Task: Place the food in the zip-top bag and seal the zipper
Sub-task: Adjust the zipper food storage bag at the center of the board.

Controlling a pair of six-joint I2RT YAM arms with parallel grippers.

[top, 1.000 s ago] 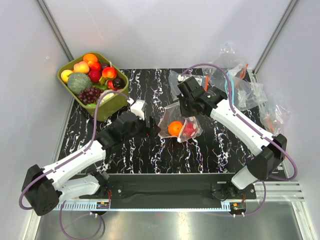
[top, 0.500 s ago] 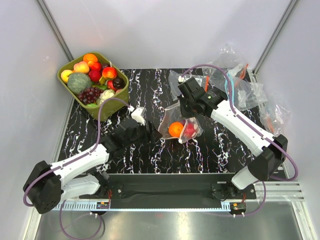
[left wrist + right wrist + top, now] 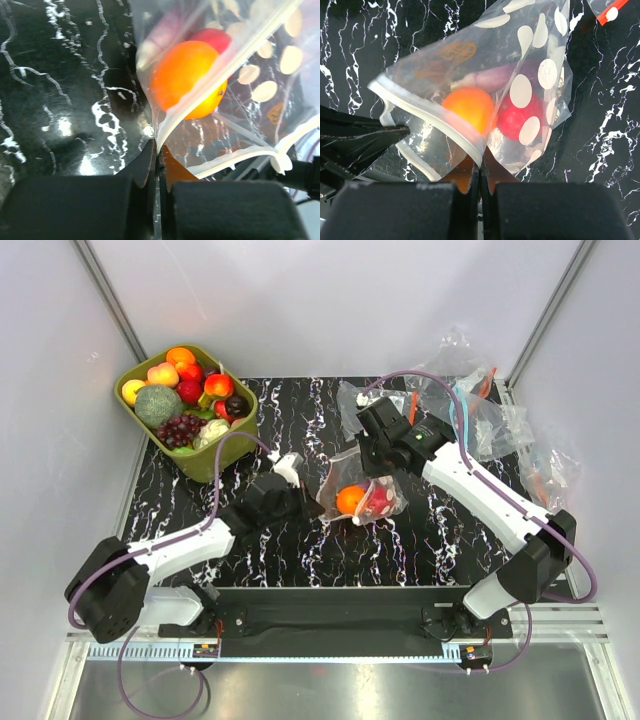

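The dotted clear zip-top bag [image 3: 362, 492] lies mid-table, holding the food: an orange fruit [image 3: 350, 499], a red piece [image 3: 379, 498] and a purple piece [image 3: 490, 76]. My left gripper [image 3: 312, 502] is shut on the left end of the white zipper [image 3: 225, 70], just left of the orange fruit [image 3: 186, 80]. My right gripper [image 3: 384, 472] is shut on the zipper [image 3: 440, 117] at the bag's other end, with the orange fruit [image 3: 468, 107] and the red piece [image 3: 520, 119] just beyond its fingertips. The bag's mouth gapes between the two grips.
An olive-green tub [image 3: 216, 466] at the back left is full of other toy fruits and vegetables. A heap of undotted clear bags [image 3: 472, 405] with orange and blue strips lies at the back right. White walls close in the black marbled table [image 3: 300, 420].
My left gripper has moved right to the bag's edge and shut on the zipper's end. The right gripper has kept its grip in place.
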